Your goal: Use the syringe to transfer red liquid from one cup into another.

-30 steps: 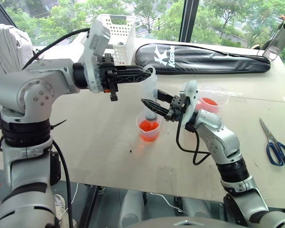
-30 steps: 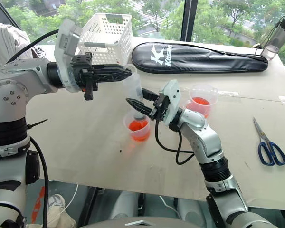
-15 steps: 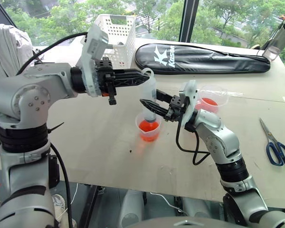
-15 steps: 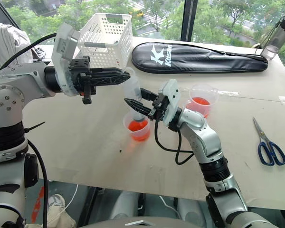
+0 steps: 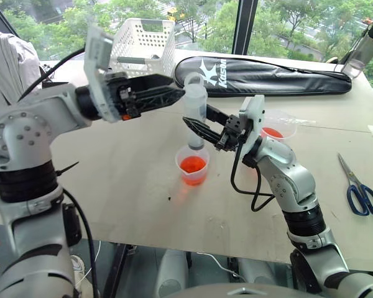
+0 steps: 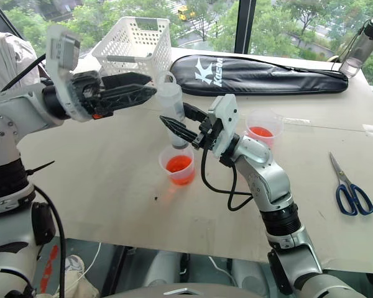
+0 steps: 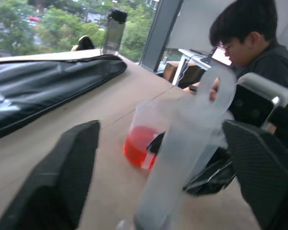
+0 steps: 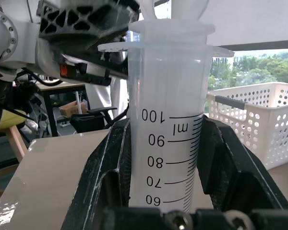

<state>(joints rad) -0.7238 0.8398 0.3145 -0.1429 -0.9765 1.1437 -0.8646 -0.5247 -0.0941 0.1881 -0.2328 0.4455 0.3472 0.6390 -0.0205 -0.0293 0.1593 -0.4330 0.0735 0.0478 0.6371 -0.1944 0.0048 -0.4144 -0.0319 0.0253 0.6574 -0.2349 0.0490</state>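
The syringe (image 5: 196, 110) stands upright in mid-air, and my right gripper (image 5: 202, 129) is shut on the upper part of its barrel. The right wrist view shows black fingers (image 8: 108, 172) pressed on either side of the printed graduations. The syringe's lower end hangs just over the smaller cup (image 5: 193, 166), which holds red liquid (image 5: 193, 165). The larger cup (image 5: 280, 127), also holding red liquid, sits behind my right wrist. My left gripper (image 5: 174, 94) is open beside the plunger top. In the left wrist view its fingers (image 7: 72, 172) stand wide apart, clear of the syringe (image 7: 192, 129).
At the table's far side are a white basket (image 5: 143, 43) and a long black bag (image 5: 267, 77). A bottle (image 5: 368, 43) stands at the far right corner. Blue scissors (image 5: 360, 192) lie to the right. A person (image 7: 259, 52) sits beyond the table.
My left gripper has opened, let go of the plunger top and drawn back to the left. My right gripper has lifted the syringe a little, bringing its tip up out of the smaller cup.
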